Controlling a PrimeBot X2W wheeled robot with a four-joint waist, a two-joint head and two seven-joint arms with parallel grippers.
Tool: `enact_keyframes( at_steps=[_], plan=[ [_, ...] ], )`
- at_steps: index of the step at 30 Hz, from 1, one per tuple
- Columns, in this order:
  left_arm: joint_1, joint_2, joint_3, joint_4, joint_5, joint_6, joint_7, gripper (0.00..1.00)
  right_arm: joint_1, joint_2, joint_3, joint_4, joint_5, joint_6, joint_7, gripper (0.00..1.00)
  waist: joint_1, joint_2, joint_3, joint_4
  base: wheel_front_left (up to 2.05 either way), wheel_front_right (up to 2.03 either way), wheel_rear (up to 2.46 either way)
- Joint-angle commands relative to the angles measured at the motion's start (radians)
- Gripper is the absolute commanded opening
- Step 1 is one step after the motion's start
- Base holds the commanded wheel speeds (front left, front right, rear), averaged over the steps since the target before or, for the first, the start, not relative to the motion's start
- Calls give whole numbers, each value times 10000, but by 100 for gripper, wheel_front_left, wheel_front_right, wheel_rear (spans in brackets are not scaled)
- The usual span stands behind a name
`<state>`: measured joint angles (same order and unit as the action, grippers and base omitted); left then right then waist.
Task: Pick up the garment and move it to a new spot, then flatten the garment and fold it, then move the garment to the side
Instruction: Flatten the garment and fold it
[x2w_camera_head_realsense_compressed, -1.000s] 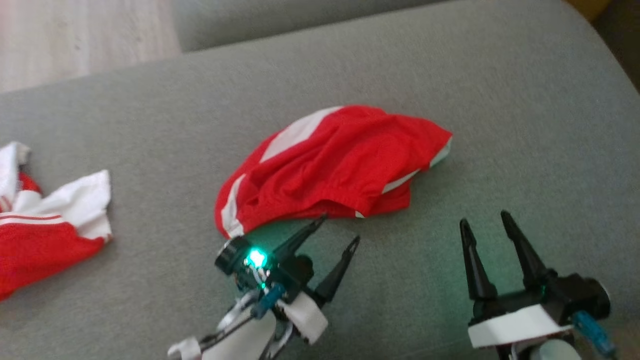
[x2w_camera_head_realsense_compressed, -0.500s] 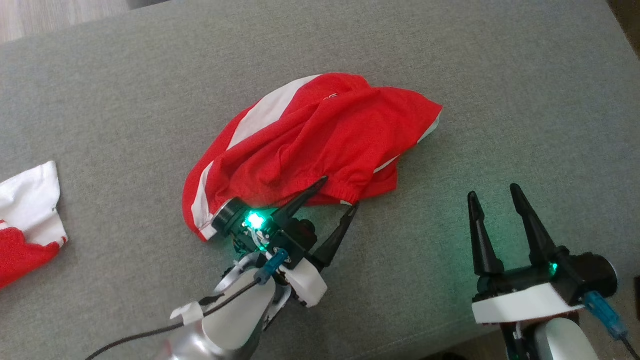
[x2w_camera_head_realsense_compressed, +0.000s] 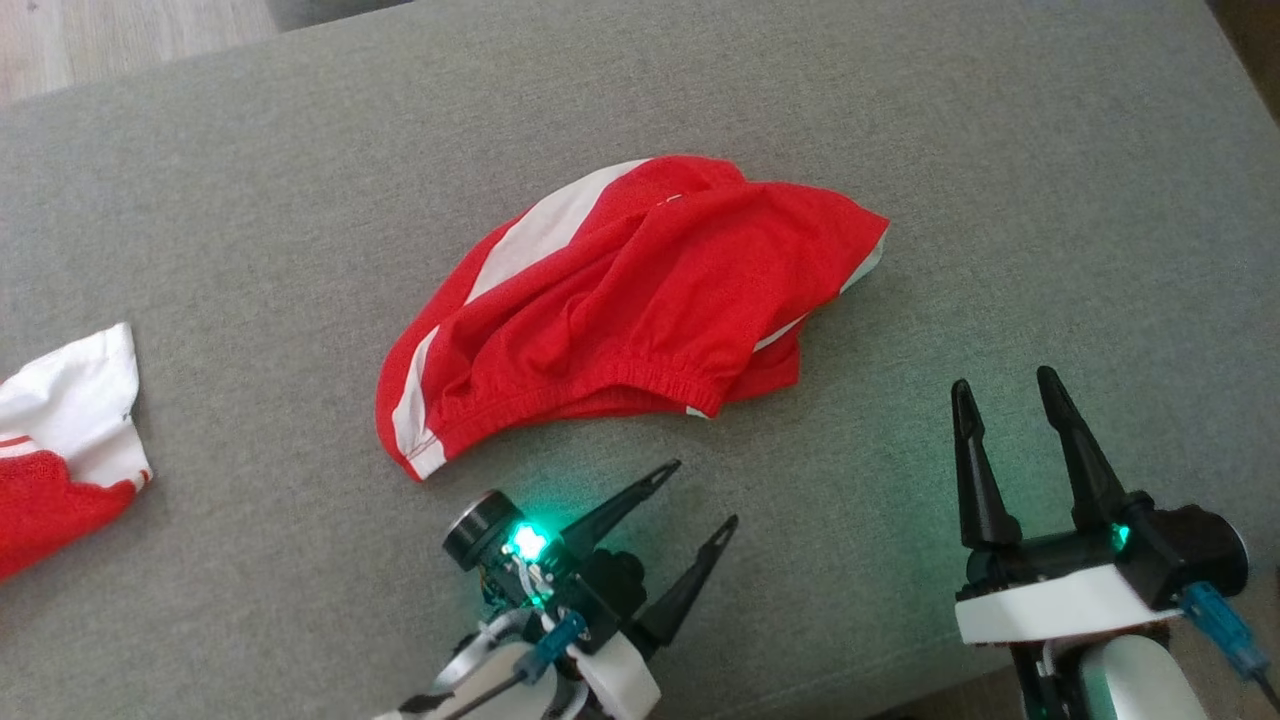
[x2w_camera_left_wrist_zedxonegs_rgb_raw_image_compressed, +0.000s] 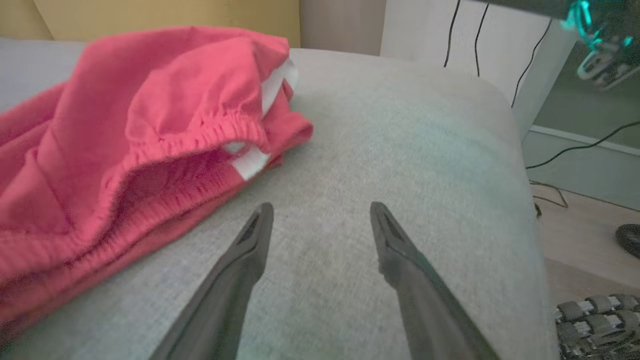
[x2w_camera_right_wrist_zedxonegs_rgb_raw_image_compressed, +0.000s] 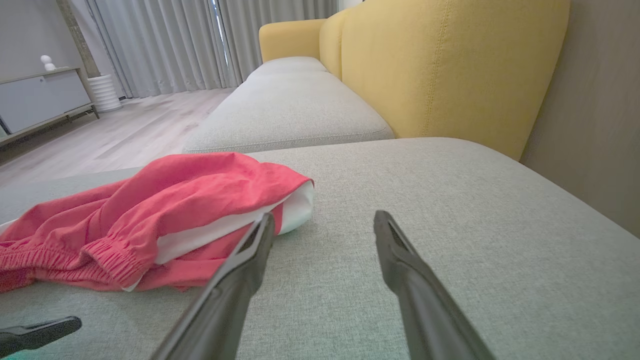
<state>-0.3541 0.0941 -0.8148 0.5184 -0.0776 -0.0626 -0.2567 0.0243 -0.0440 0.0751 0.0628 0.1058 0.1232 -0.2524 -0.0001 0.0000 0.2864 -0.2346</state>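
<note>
The left gripper (x2w_camera_head_realsense_compressed: 705, 490) has been drawn back from the garment (x2w_camera_head_realsense_compressed: 620, 300), whose waistband (x2w_camera_head_realsense_compressed: 600, 385) was touched by its fingertips half a second ago. A strip of bare grey cushion (x2w_camera_head_realsense_compressed: 1000, 200) is now seen between them. The garment itself has not been shifted.

Far to the left of both grippers, a separate white-and-red cloth (x2w_camera_head_realsense_compressed: 60, 440) is seen at the picture's edge. Next comes the garment, a pair of red shorts with white side stripes, lying crumpled on the cushion. Its long axis is laid slantwise, from near left to far right, and its gathered elastic waistband is turned toward the left gripper. In the left wrist view the garment (x2w_camera_left_wrist_zedxonegs_rgb_raw_image_compressed: 125, 125) is seen ahead and to the left of the fingers, near but apart. These fingers are spread wide and nothing is held.

Further right, the right gripper (x2w_camera_head_realsense_compressed: 1004, 378) is likewise spread wide and empty. The garment (x2w_camera_right_wrist_zedxonegs_rgb_raw_image_compressed: 190, 190) is seen ahead and to the left of its fingers, near but apart. The waistband is judged nearer to the left gripper, so a forward, leftward reach would be needed.
</note>
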Motion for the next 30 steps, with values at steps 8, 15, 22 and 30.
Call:
enact_keyframes(
  at_steps=[8,15,22,30],
  plan=[
    [-1355,-190,277,882,413,369,-51,100,-322,-62,341,-256,78,75,-94,100,1,0,207,-105,0,0,0],
    [-2027,-232,84,1454,861,840,-51,100,-422,-62,371,-228,95,75,-94,100,1,0,286,-285,0,0,0],
    [-2221,-113,18,1596,875,1047,-51,47,-450,-62,382,-212,179,75,-94,100,1,0,293,-415,0,0,0],
    [-2216,-52,28,1154,576,905,-51,0,-430,-62,351,-221,175,75,-94,100,1,0,170,-240,0,0,0]
  ],
)
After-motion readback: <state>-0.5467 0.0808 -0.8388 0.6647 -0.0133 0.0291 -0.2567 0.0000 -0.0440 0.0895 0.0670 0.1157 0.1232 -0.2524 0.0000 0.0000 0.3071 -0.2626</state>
